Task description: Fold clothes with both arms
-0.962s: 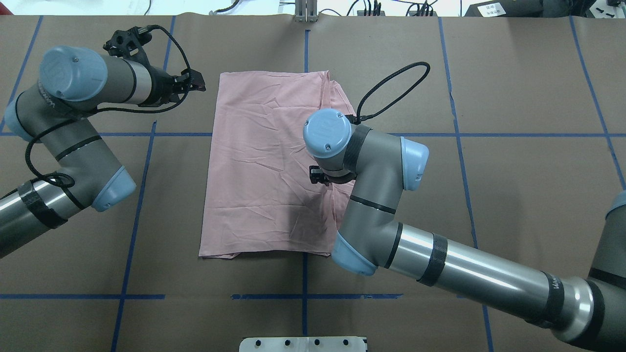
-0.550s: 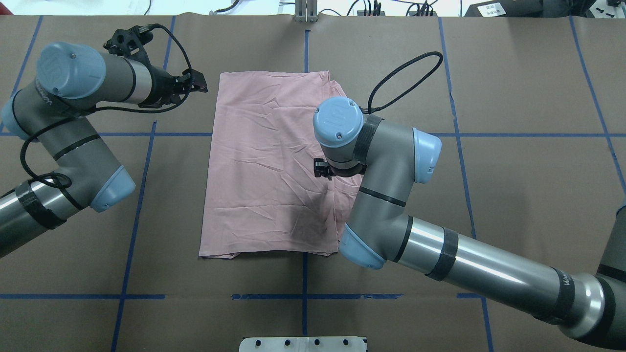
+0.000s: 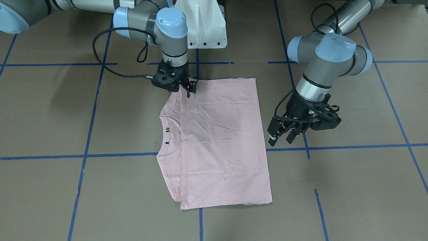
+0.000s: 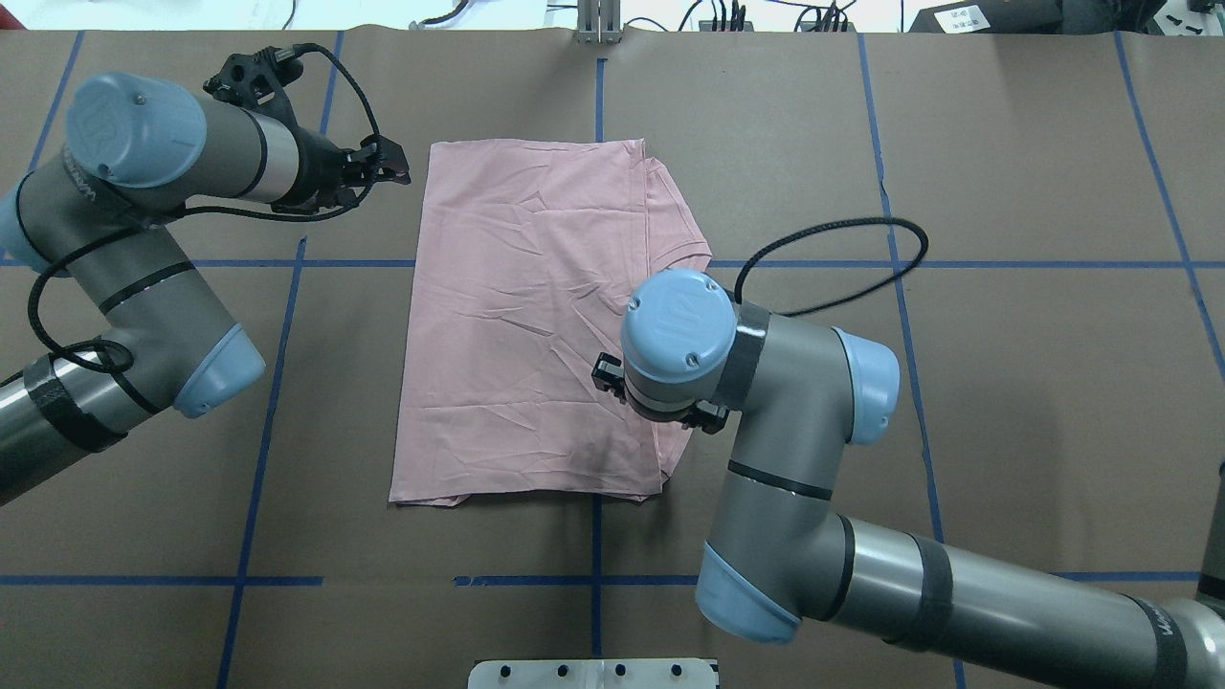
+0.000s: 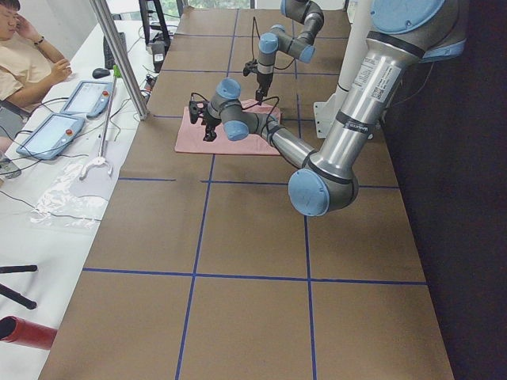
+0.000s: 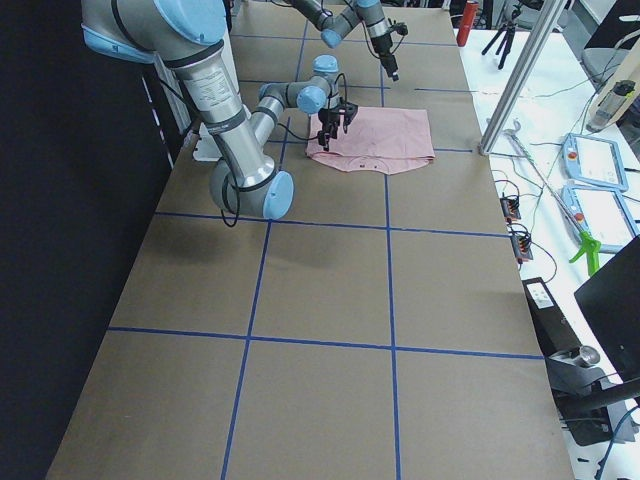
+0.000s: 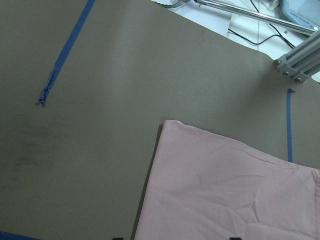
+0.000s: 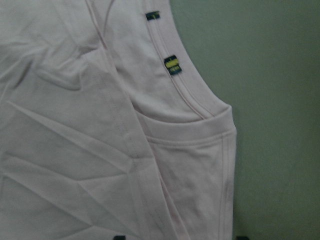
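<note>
On the front-facing camera I am seeing the pale pink T-shirt (image 3: 220, 140) lying folded and flat in the middle of the brown tabletop (image 3: 351, 187). Its plain side is facing up and its neck opening (image 3: 167, 135) is showing along the view's left side. The right gripper (image 3: 188, 90) is pointing down at the shirt corner nearest the robot's base; from here I cannot tell how its jaws are standing. The left gripper (image 3: 281, 139) is hanging just beside the opposite long edge, clear of the cloth, jaws spread around nothing.

Overhead, the left gripper is sitting just off the shirt's far left corner. The right arm (image 4: 785, 383) is hiding its own gripper under its wrist, above the shirt's near right part.

The left side camera is showing the shirt far down the tabletop with both arms at it, and a person (image 5: 24, 55) sitting by a white side table (image 5: 47, 190).

The right side camera is showing the near arm's gripper over the shirt's robot-side edge.

The left wrist camera is looking at one shirt corner and bare tabletop.

The right wrist camera is looking at the collar with two small tags (image 8: 171, 64). The ends of the jaws are just showing at the bottom edge, well apart, pinching nothing.
</note>
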{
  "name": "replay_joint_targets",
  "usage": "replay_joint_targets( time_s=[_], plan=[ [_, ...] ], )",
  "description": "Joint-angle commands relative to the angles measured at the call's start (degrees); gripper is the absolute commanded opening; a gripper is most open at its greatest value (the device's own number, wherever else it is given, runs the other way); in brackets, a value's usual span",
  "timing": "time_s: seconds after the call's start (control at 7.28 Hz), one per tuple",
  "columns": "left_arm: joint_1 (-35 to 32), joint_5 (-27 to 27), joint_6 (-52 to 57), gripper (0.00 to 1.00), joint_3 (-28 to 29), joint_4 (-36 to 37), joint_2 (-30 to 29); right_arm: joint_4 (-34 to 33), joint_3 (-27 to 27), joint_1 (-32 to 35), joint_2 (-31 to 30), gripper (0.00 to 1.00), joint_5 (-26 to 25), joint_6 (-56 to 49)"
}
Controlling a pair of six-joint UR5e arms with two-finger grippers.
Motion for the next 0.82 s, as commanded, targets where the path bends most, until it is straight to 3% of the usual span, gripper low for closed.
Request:
replay_joint_targets(
  time_s=[0.0,0.69],
  plan=[
    [-0.1,-3.7,-1.1,0.76,-0.1,0.0,0.0,11.0,1.2,-3.1,-5.3,0.68,-2.8,15.9],
    [-0.1,-3.2,-1.4,0.77,-0.6,0.0,0.0,10.6,0.4,-5.8,-6.2,0.65,-5.0,20.2]
  ],
)
